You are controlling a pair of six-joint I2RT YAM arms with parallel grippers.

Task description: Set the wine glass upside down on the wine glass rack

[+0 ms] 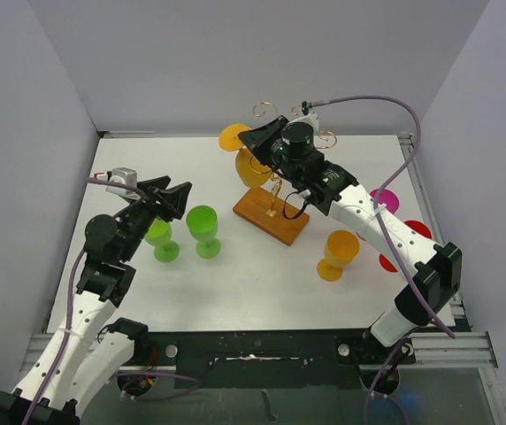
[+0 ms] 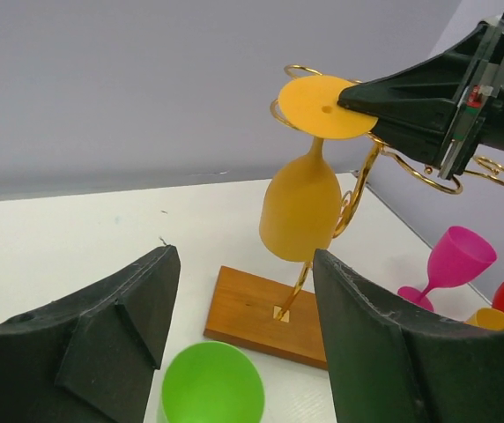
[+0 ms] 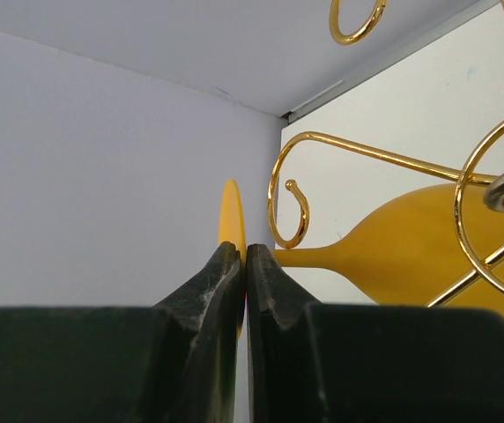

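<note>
Glass point(image 2: 300, 211) hangs bowl-down at the rack point(image 2: 261, 315), its stem threaded into one gold scroll and its flat foot on top. My right gripper point(image 2: 351, 102) is closed almost completely, jaws pinching the thin edge of that foot. Gripping the disc rather than the bowl leaves the stem free to slide along the wire and puts my jaws clear of the curls. Whether the foot rests on the scroll yet I cannot tell: from the left wrist it sits at the loop's level, very close or touching. I judge the placing nearly done. The weight must settle onto the wire before I let go, since too early a release could drop the glass onto the wooden base. My left gripper point(image 1: 180, 199) is partly open and holds nothing. It hovers high over the table point(image 1: 235, 283) near two green glasses point(image 1: 203, 221), well apart from the rack so it does not crowd the right arm.
</note>
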